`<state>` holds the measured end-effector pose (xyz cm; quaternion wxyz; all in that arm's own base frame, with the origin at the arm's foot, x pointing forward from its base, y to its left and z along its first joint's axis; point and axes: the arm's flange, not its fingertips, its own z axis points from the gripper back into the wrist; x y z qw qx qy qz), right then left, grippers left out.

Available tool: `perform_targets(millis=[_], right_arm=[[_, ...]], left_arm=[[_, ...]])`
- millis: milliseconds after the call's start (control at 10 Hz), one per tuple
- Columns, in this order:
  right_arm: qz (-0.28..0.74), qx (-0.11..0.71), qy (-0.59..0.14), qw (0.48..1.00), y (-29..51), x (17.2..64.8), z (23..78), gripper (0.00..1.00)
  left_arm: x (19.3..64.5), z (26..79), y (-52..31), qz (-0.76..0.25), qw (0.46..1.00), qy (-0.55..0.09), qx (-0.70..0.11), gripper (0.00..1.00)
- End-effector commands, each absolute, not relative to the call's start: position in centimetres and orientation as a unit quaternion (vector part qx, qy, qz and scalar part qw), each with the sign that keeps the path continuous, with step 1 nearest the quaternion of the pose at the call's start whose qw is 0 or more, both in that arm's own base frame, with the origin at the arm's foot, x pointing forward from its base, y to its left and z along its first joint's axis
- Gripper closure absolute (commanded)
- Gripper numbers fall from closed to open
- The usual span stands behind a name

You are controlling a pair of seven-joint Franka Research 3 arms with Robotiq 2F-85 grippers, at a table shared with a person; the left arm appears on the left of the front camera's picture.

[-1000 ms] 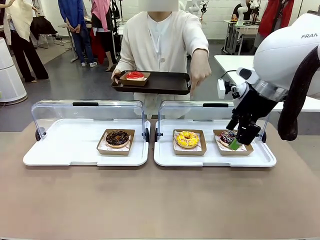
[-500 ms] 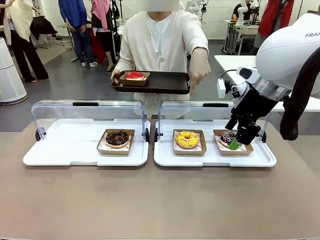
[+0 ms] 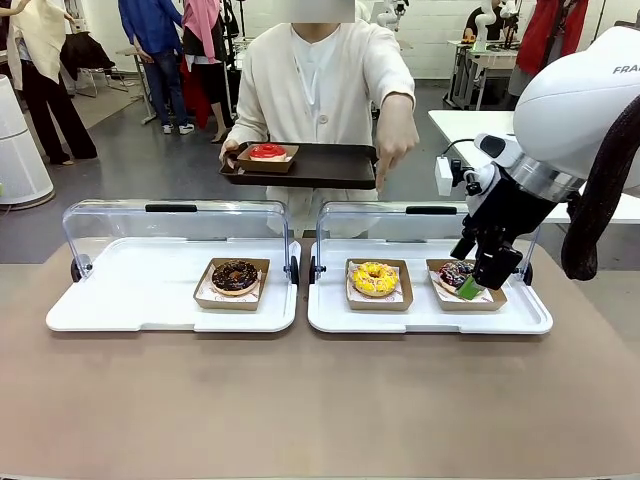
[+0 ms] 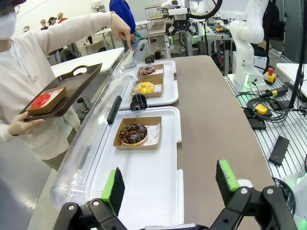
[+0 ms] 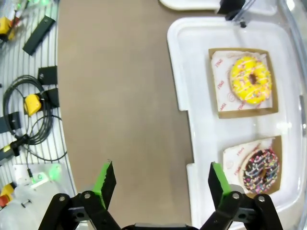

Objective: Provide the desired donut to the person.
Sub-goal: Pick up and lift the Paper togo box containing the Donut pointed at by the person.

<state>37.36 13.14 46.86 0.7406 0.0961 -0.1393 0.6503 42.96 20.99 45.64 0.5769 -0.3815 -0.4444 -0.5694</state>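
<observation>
Yellow donut [image 3: 374, 278] is sitting boxed just left of my right gripper [image 3: 478, 284], which is hovering, jaws spread wide, beside the sprinkled donut [image 3: 455, 272]. The person's hand [image 3: 386, 150] is pointing down beyond both. My left gripper [image 4: 170, 181] is gaping wide too.

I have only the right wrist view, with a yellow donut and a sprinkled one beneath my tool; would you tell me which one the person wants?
Observer: The person points one hand downward, roughly above the yellow donut, so that one seems wanted.
Operator: Thank you; do they have anywhere to receive it?
Observer: Yes, their other hand holds a dark tray carrying a boxed red donut, with bare space beside it.
</observation>
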Motion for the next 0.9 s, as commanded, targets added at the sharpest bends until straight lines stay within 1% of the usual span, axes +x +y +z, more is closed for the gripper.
perform_targets(millis=[0, 300, 600, 700, 800], right_arm=[[0.674, 0.080, -0.072, 0.731, 17.2, 39.8, 45.6, 0.00], [0.696, 0.052, -0.010, 0.717, 22.3, 41.8, 42.8, 0.00], [0.681, 0.023, 0.019, 0.732, 24.4, 44.5, 39.8, 0.00], [0.675, 0.021, 0.023, 0.737, 24.7, 45.1, 39.3, 0.00], [0.672, 0.001, 0.030, 0.740, 25.0, 45.2, 39.1, 0.00]], left_arm=[[42.8, 45.7, 21.1, -0.570, 0.576, -0.446, -0.380, 0.00], [42.8, 45.7, 21.1, -0.570, 0.576, -0.446, -0.380, 0.00], [42.8, 45.7, 21.1, -0.570, 0.576, -0.446, -0.380, 0.00], [42.8, 45.7, 21.1, -0.570, 0.576, -0.446, -0.380, 0.00], [42.8, 45.7, 21.1, -0.570, 0.576, -0.446, -0.380, 0.00]])
